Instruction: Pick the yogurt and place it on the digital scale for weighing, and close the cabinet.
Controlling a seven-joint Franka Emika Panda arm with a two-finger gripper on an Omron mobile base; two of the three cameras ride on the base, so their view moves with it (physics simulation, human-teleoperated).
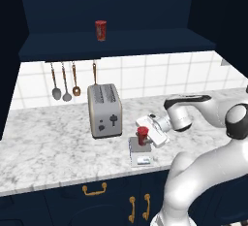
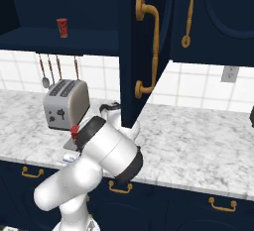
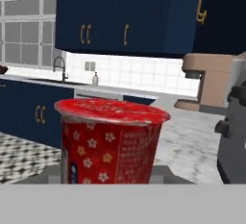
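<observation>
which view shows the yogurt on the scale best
The hand view: the yogurt fills the frame, foil lid and flowered label clear. The left base view shows it small, standing on the digital scale at the tool. In the right base view just a red sliver peeks past the arm.

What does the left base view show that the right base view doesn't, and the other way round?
Left base view alone: the digital scale whole, with the yogurt standing on it at the gripper.
Right base view alone: the cabinet door swung open, brass handle facing the camera, and a wall outlet.
Both: the toaster, the hanging utensils, and a second red cup on the cabinet shelf.
</observation>
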